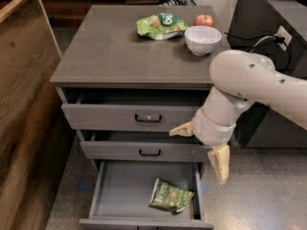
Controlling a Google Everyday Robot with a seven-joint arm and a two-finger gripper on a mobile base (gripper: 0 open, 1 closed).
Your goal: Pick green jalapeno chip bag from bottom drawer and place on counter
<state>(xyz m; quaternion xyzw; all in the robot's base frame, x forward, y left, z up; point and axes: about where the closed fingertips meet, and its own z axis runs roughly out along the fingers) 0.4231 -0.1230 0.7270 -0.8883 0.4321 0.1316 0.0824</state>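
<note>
**Item 1, green jalapeno chip bag**: dark olive, crinkled, white lettering. Laid flat on the floor of the bottom drawer, front-right part, near the R wall. Not touched by anything.

**Item 2, bottom drawer:** pulled well out; the bag is the only thing seen in it.

**Item 3, counter**: grey cabinet top. At the rear R are set a lime-green bag, a white bowl just R of it, and a red apple behind the bowl.

**Item 4, gripper**: held at the cabinet's front-R corner, level w/ the middle drawer, above and R of the bag and well apart from it. Fingers are spread wide, one pointed L across the drawer fronts, the other pointed down. Nothing is gripped.

**Item 5, arm**: white, entered from the R, bent down beside the counter edge.

**Item 6, top drawer** and middle drawer: each drawn out slightly, dark handles shown.

**Item 7, wooden panel**: stood along the cabinet's L side.
</note>
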